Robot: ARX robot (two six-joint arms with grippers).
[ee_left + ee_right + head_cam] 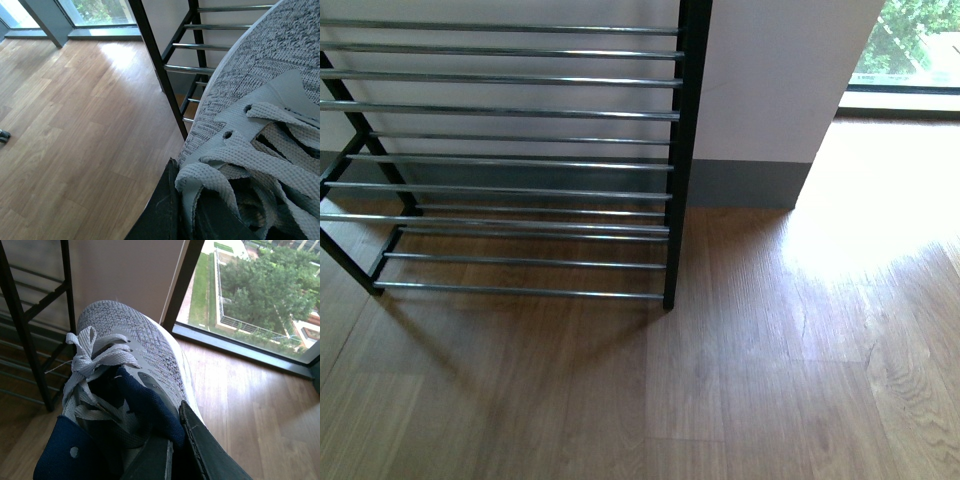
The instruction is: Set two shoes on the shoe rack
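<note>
shoe rack (686,150): black frame, chrome rods, standing on wooden floor (800,380) against white wall.
first grey knit sneaker (260,65): pale laces, just beside rack's black upright; clamped in left tool (195,220), closed near the laced opening.
second grey knit sneaker (135,340): navy lining, near rack's end; pinched at collar by right tool (177,455), closed on it.

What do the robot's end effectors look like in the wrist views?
Only the fingers show. The left end effector has a flat black finger, faintly scuffed. The right end effector has flat dark grey fingers with paler edges. No cables or markings are visible.
</note>
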